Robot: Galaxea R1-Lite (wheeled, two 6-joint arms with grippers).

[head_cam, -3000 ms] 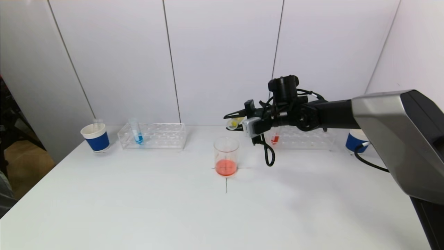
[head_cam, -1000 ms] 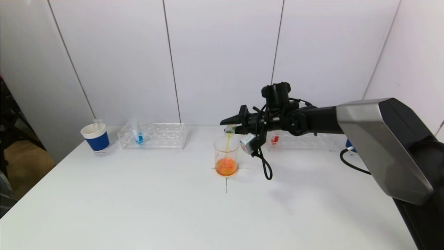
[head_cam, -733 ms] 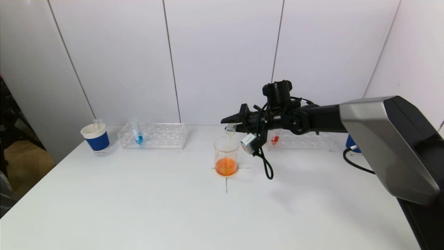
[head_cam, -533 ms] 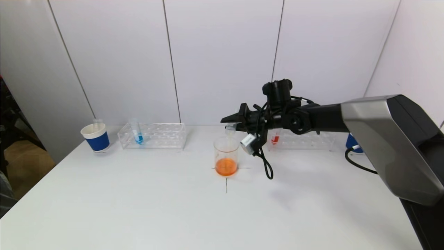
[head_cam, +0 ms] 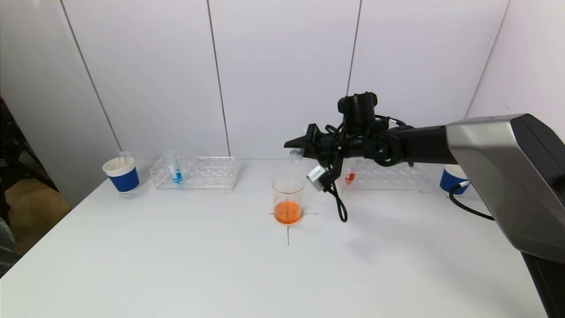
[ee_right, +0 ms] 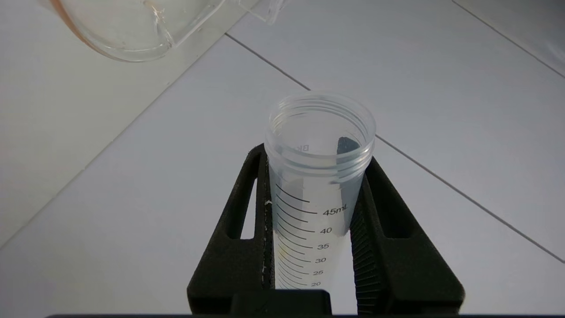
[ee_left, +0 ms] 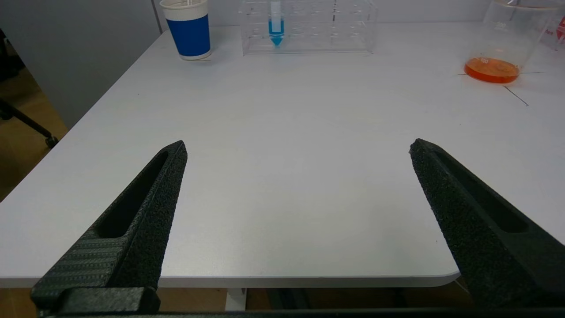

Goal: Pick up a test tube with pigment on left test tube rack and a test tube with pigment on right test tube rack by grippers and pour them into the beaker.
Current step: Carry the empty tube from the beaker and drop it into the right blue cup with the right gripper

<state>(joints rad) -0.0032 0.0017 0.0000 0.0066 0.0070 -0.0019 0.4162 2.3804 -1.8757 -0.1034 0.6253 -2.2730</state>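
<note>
the right claw (head_cam: 299, 148) with the now empty test tube (head_cam: 296, 154) has lifted and moved a little toward 1 o'clock from the beaker (head_cam: 288, 198). the yellow stream has stopped, and the liquid turned from red to orange.

Clear smooth plastic test tube (ee_right: 318, 176); rough matt black fingers (ee_right: 238, 247); glossy glass beaker (head_cam: 288, 198); matt white desk (head_cam: 176, 265).

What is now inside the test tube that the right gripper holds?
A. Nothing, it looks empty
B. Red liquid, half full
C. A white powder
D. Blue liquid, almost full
A: in the right wrist view the test tube between the right gripper jaws is clear, with no coloured liquid; the orange liquid is in the beaker.
</note>
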